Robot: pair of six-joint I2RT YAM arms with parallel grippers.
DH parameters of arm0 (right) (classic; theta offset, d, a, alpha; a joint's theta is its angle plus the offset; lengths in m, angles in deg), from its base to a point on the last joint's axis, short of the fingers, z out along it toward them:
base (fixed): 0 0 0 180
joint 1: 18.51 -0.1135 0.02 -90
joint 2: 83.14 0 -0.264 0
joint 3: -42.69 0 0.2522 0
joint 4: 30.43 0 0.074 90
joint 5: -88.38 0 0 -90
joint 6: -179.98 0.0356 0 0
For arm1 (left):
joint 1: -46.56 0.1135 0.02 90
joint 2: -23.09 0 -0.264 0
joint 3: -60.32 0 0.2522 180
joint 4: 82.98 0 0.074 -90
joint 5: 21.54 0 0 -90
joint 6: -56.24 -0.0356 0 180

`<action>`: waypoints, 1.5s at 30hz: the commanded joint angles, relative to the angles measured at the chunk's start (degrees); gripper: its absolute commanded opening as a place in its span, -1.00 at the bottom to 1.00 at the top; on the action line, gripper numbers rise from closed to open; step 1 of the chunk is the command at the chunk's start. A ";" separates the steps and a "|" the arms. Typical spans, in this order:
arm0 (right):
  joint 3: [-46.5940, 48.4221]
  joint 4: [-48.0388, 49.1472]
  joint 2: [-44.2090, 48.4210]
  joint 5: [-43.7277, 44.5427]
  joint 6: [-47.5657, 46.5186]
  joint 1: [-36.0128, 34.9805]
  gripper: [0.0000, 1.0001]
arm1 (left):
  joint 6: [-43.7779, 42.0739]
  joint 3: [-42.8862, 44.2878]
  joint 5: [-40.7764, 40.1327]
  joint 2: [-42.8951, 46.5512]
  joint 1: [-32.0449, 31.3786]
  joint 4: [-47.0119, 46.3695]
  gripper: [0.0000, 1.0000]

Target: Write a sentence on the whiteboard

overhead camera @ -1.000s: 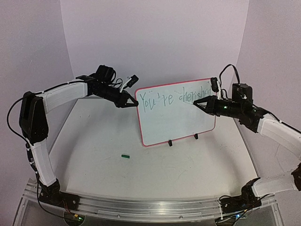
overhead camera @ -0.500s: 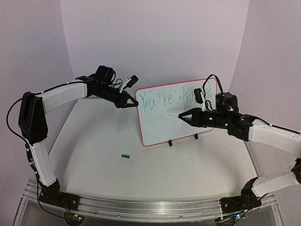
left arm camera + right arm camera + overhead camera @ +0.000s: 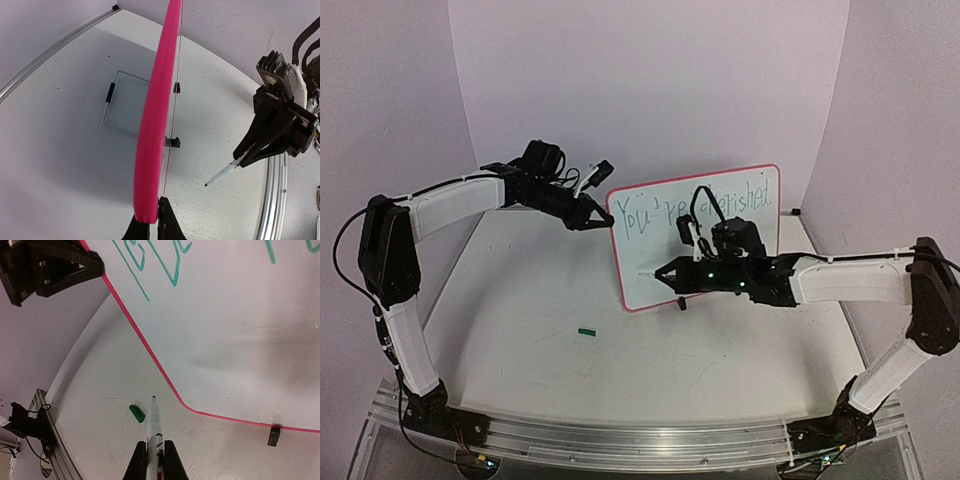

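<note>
Lilac walls (image 3: 650,80) — white table (image 3: 520,300), metal rail (image 3: 620,433).

The board (image 3: 665,245) stands mid-table (image 3: 520,300), the sentence (image 3: 650,213) along its top. The left gripper (image 3: 606,221) is on its upper left edge. The right gripper (image 3: 665,272), with a marker (image 3: 153,422), is before its lower left. A cap (image 3: 586,331) lies front-left.

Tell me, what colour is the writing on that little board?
Green: the sentence is in thin handwritten strokes on the whiteboard, clearest in the right wrist view.
</note>
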 commanded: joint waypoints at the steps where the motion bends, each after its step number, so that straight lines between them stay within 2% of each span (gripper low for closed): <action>1: 4.95 4.59 -3.91 3.06 -1.75 -1.39 -1.00 | -1.26 -1.30 -2.57 1.34 -0.16 1.80 -1.00; 19: 9.30 7.07 -11.64 9.94 -0.74 -2.13 -1.00 | -1.29 -1.34 -2.66 1.46 -0.15 1.57 -1.00; 33: 4.51 6.86 -6.92 19.28 1.23 -2.12 -1.00 | -1.19 -1.30 -2.60 1.55 -0.16 1.68 -1.00; 38: 4.46 6.85 -6.47 17.20 0.37 -2.09 -1.00 | -1.18 -1.17 -2.56 1.61 -0.17 1.74 -1.00; 42: 5.21 7.27 -5.86 10.67 -1.45 -2.11 -1.00 | -1.21 -1.17 -2.64 1.72 -0.19 1.79 -1.00; 45: 5.47 7.33 -5.43 9.54 -0.97 -2.12 -1.00 | -1.24 -1.24 -2.65 1.81 -0.19 1.80 -1.00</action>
